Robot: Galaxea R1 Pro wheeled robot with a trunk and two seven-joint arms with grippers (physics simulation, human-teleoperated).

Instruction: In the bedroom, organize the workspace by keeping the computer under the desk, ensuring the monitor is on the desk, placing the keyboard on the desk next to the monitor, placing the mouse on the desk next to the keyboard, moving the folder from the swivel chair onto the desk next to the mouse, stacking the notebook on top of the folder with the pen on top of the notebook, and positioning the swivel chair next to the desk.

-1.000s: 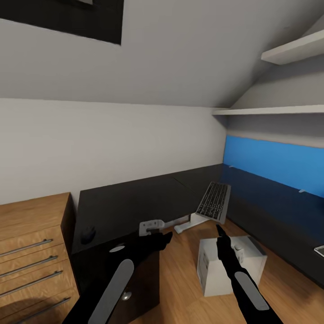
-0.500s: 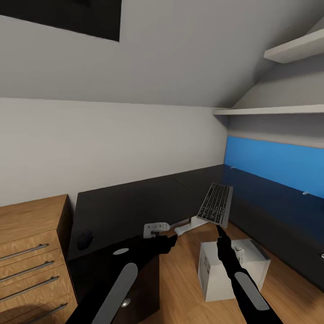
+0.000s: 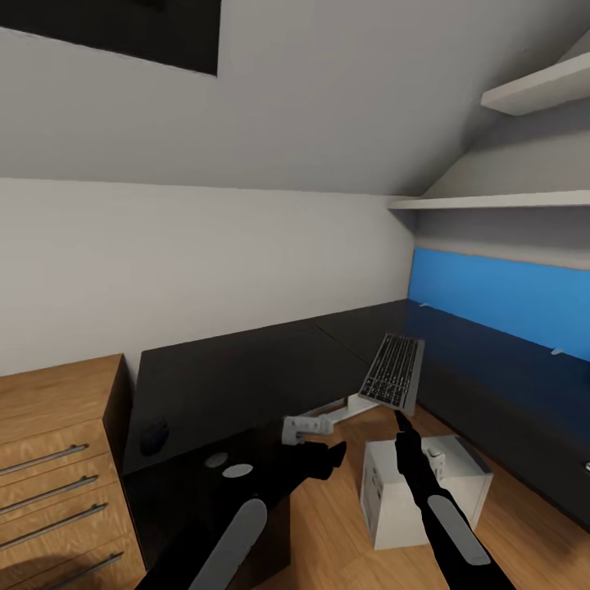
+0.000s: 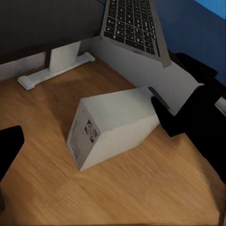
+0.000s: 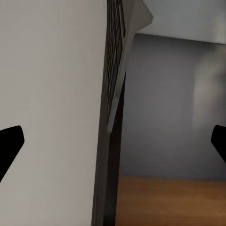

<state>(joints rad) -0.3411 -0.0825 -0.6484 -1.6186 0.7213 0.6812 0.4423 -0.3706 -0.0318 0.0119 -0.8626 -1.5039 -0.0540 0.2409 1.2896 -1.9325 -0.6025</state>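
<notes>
Status check, nearest things first.

- Left gripper point(image 3: 332, 453): held low over the wood floor, just short of the computer. In the left wrist view one black finger point(image 4: 9, 148) sits at the frame edge with nothing against it, so I read the jaws as apart and empty.
- Right gripper point(image 3: 400, 419): above the far top edge of the computer, pointing at the keyboard. The right wrist view shows the two fingertips point(image 5: 10, 141) wide apart with nothing between them.
- Computer point(image 3: 426, 492): pale box on the open floor in the crook of the L, not under the desk. The left wrist view shows a vented face point(image 4: 87, 134). Not done.
- Keyboard point(image 3: 393, 373): tilted steeply against the desk edge, lower end resting on a pale slab on the floor. Not done.
- Monitor: the pale slab point(image 4: 141, 66) and a white foot point(image 3: 328, 412) under the desk edge look like it, face hidden. If so, it is off the desk. Not done.
- Desk point(image 3: 246, 369): glossy black top, blue back panel point(image 3: 500, 299). A small dark lump point(image 3: 154, 434) near its front left corner may be the mouse; too small to confirm.
- Wooden drawer unit point(image 3: 57, 442) just beside the desk's left end.

Judgement: early stage, with no placement confirmed.
</notes>
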